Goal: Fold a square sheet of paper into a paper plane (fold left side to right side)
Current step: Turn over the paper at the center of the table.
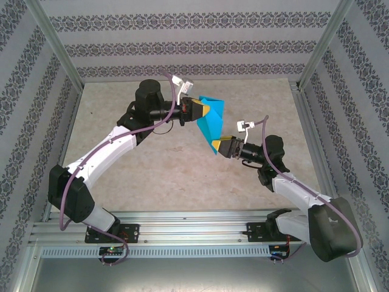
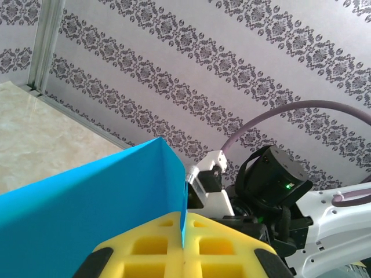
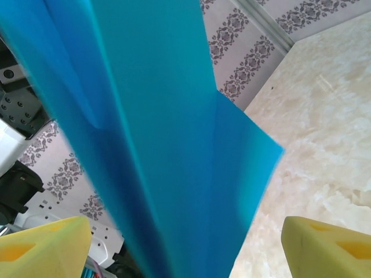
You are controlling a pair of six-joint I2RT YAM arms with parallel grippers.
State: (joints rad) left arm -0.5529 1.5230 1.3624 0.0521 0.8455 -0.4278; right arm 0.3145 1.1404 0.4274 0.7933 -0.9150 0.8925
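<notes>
Holds left yellow-foam-padded two-finger gripper point(image 1: 204, 109) clamped shut, raised and pointing rightward; holds right yellow-foam-padded gripper point(image 1: 217, 145) wide open, facing it.

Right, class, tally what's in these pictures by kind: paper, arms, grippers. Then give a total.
paper: 1
arms: 2 (left arm, right arm)
grippers: 2 (left gripper, right gripper)
Total: 5

Cyan paper point(image 1: 209, 120), yel. gripper pads point(image 2: 152, 250), beige-marbled tbl point(image 1: 152, 173).
</notes>
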